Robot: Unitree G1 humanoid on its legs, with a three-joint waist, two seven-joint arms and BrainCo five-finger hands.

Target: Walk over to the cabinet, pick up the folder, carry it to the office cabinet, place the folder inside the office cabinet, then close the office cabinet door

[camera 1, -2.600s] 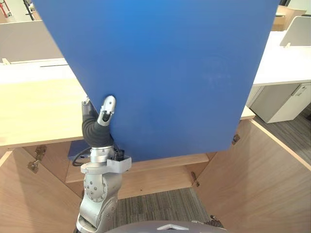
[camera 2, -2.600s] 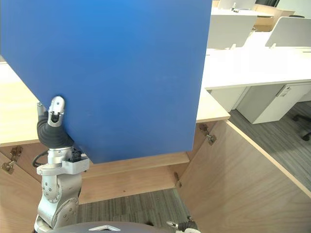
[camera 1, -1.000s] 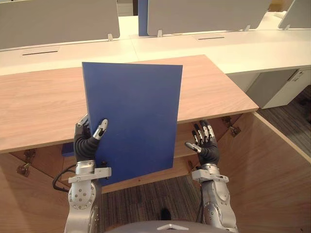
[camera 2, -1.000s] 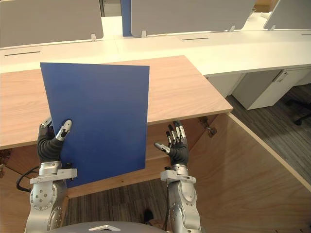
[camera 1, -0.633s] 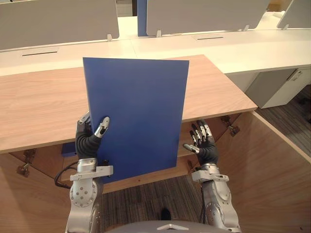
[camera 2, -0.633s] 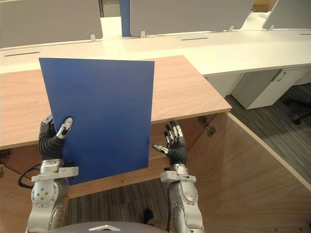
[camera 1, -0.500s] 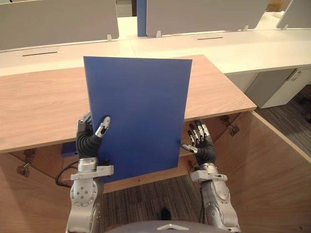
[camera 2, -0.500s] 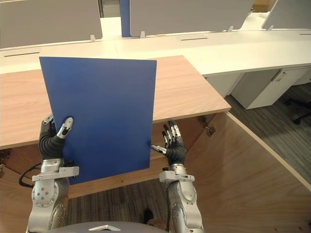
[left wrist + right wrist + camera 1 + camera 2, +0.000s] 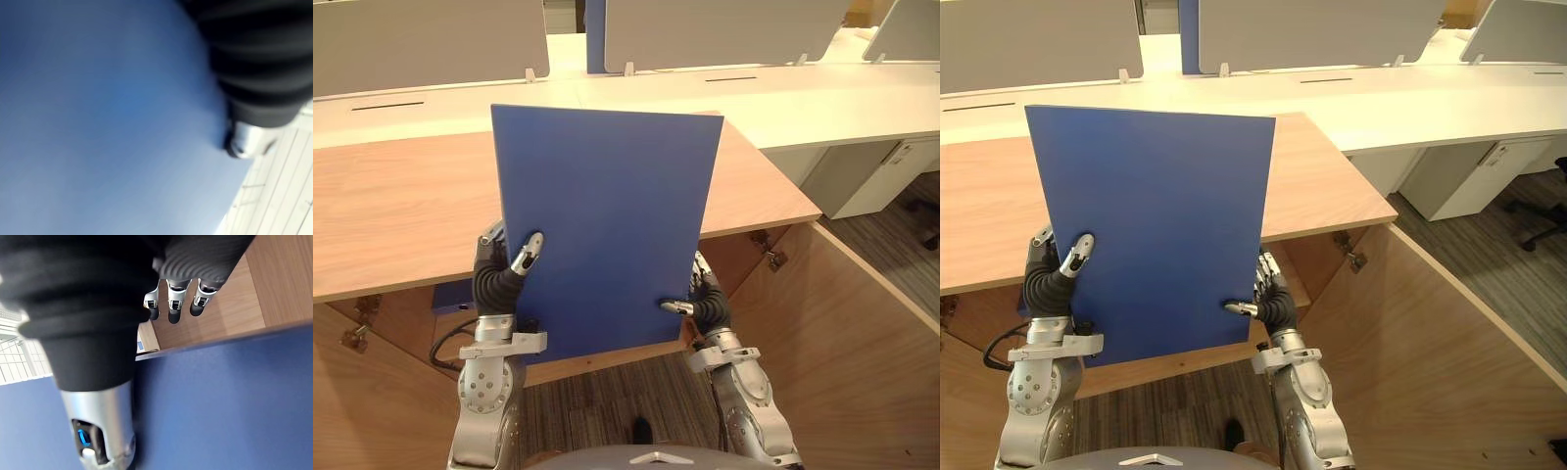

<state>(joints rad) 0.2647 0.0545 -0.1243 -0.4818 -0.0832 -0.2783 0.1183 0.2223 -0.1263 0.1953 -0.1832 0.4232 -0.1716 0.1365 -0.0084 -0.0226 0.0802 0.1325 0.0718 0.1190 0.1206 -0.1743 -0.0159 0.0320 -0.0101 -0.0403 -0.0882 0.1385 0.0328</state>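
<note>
Recommendation: keep the left grip, close the right hand, tip the folder (image 9: 602,225) flat and lower it toward 6 o'clock into the open office cabinet (image 9: 842,333), clearing the edge of the surface (image 9: 401,215). Left hand (image 9: 499,279) pinches its 7 o'clock edge; right hand (image 9: 705,304) at 5 o'clock is still open around the edge, fingers partly hidden. Folder: plain blue, rigid-looking, unmarked, held upright.

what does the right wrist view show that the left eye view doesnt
Right wrist view adds the right hand close up, fingers straight behind the folder edge. Left eye view adds the left hand pinching the opposite side, the open door and white desks. Both share the blue folder, the right thumb on its front, and the wooden cabinet.
</note>
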